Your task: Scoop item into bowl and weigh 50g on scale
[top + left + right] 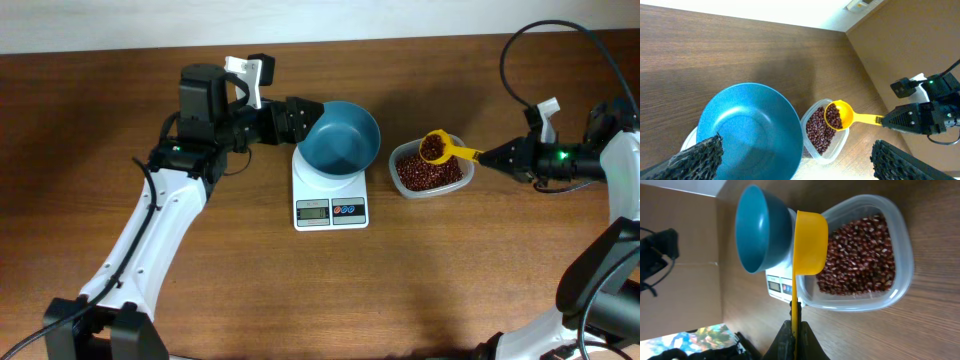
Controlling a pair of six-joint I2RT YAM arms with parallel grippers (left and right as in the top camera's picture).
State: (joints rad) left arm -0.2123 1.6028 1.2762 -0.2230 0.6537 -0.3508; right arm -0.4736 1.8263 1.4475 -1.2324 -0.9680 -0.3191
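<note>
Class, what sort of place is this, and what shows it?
Probably a robot test bench: cabled left arm and right arm at a wooden table, with a white scale and a tub of beans.

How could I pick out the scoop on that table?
Start at the white scale in the middle of the brown table, then look right to the clear container of red-brown beans. Held just above it by the right gripper is the scoop. It is the only bright yellow thing, a small cup with a long thin handle, loaded with beans.
</note>
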